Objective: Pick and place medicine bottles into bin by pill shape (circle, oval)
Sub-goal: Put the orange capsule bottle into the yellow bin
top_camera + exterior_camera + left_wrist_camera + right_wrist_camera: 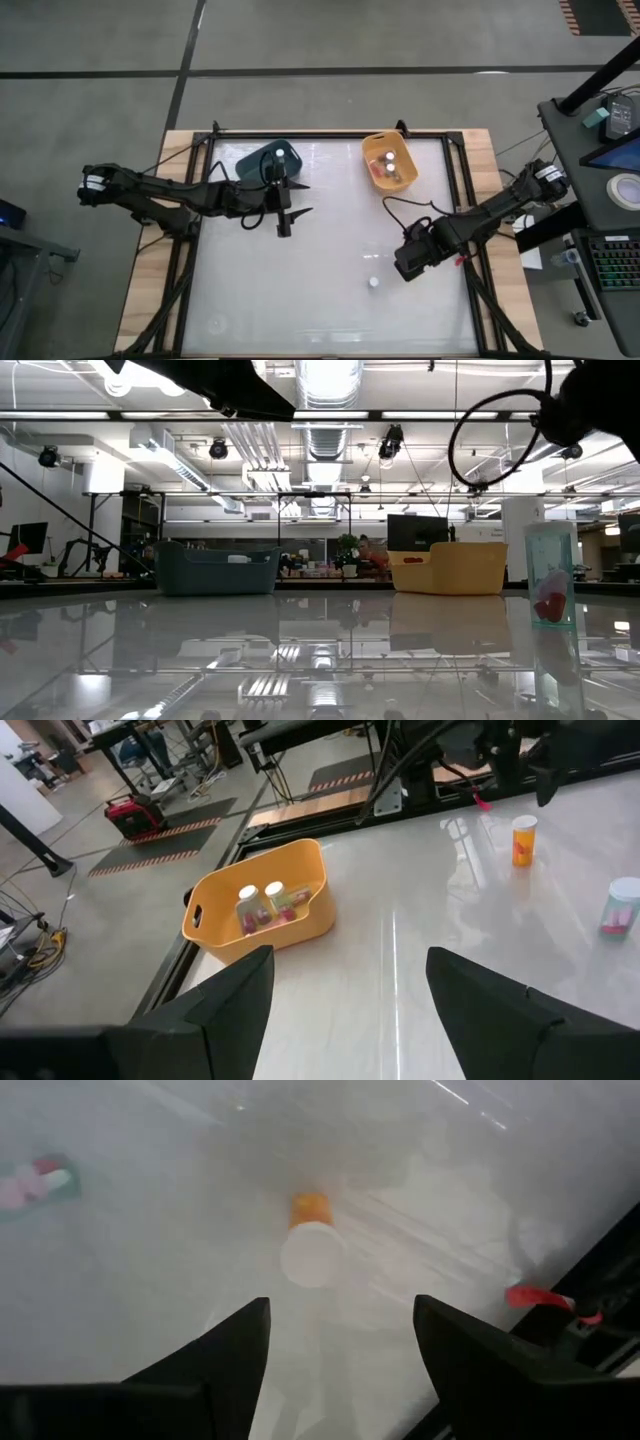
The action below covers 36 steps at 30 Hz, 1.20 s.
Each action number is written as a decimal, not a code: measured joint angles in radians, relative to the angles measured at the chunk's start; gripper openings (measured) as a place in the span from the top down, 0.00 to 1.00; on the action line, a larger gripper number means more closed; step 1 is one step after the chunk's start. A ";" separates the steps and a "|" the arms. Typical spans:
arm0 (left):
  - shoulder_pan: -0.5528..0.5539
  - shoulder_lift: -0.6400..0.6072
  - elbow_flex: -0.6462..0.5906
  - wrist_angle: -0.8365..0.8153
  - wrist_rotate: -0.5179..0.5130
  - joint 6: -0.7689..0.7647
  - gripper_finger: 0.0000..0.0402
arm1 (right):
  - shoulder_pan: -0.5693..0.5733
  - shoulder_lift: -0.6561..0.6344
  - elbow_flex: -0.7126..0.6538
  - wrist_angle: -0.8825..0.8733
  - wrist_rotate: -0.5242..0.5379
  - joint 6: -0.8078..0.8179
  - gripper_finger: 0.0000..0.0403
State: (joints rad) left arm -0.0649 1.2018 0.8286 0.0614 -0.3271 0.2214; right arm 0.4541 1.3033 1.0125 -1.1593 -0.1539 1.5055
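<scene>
An orange medicine bottle [312,1250] with a white cap stands upright on the white table, right below my right gripper [340,1345]. That gripper is open, points down, and hovers above the bottle without touching it. In the left wrist view the orange bottle [523,840] stands by the right arm. A clear bottle [373,283] with red pills stands near the table's front edge and shows close up in the low view [550,585]. My left gripper [298,198] waits open beside the teal bin [262,162]. The yellow bin [262,905] holds several bottles.
The teal bin stands at the far left and the yellow bin [388,162] at the far right of the table. A small red scrap [540,1298] lies by the table's right frame. The black frame rail [462,200] runs close beside the right arm.
</scene>
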 joint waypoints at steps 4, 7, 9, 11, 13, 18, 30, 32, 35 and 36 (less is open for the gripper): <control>0.000 0.000 0.000 0.001 0.000 0.000 0.39 | 0.000 0.000 -0.036 0.063 0.000 0.002 0.41; 0.000 0.000 0.000 0.001 0.000 0.002 0.39 | 0.000 0.000 -0.065 0.121 0.000 0.006 0.41; 0.000 0.000 0.000 0.001 0.000 0.002 0.39 | 0.000 0.000 -0.084 0.148 0.000 0.023 0.40; 0.000 0.000 -0.001 0.001 0.000 0.003 0.39 | 0.000 0.000 -0.098 0.154 0.000 0.032 0.41; 0.000 0.000 -0.001 0.001 0.000 0.003 0.39 | 0.000 0.000 -0.110 0.159 0.000 0.033 0.41; 0.000 0.000 -0.001 0.001 0.000 0.003 0.39 | 0.000 0.000 -0.154 0.220 0.008 0.043 0.42; 0.000 0.000 -0.002 0.001 0.000 0.004 0.39 | 0.000 0.000 -0.193 0.287 0.016 0.055 0.56; 0.000 0.000 -0.002 0.001 0.000 0.004 0.39 | 0.000 0.002 -0.193 0.286 0.016 0.055 0.60; 0.000 0.000 -0.002 0.001 0.000 0.004 0.39 | 0.000 0.002 -0.193 0.287 0.016 0.055 0.67; 0.000 0.000 -0.002 0.001 0.000 0.004 0.39 | 0.000 0.002 -0.193 0.287 0.016 0.055 0.68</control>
State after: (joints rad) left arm -0.0650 1.2018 0.8268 0.0624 -0.3271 0.2253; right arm 0.4538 1.3048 0.8196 -0.8719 -0.1383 1.5604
